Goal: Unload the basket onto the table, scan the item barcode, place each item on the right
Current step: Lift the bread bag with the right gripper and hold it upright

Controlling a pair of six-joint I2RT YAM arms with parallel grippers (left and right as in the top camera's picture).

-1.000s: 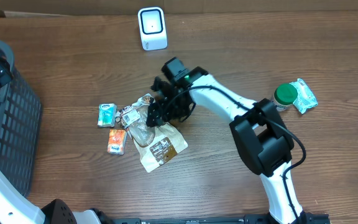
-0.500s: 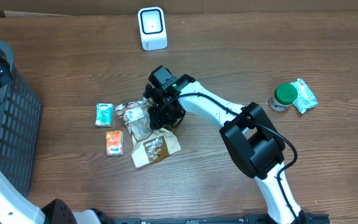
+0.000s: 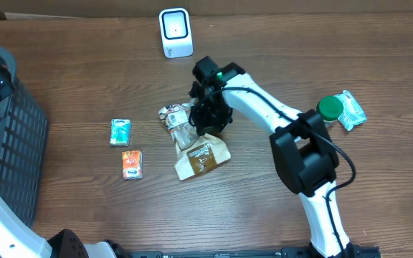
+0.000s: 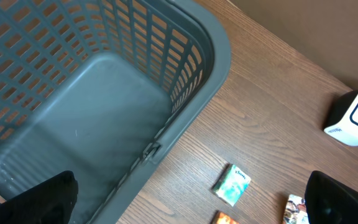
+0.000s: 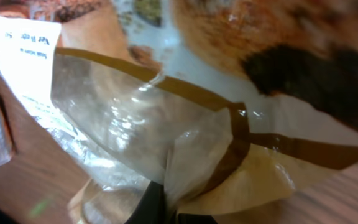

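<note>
The brown wooden tabletop (image 3: 77,64) runs back to a cardboard wall, and a white scanner (image 3: 176,32) stands near that far edge. Around the middle, the right gripper (image 3: 206,123) is pinched tight on the snack bag (image 3: 203,158), a crumpled pack of clear film and brown paper with a white label at its left end. In the right wrist view the bag fills the picture, its film bunched between the dark fingertips (image 5: 149,205) at the bottom. Whether the bag is clear of the wood cannot be told. To its left lie a teal packet (image 3: 121,132) and an orange packet (image 3: 132,164), apart from each other. Far right, a green-lidded jar (image 3: 326,110) touches a pale green packet (image 3: 352,110). The left gripper (image 4: 188,202) hangs wide open over the far part of the grey basket (image 4: 197,37).
</note>
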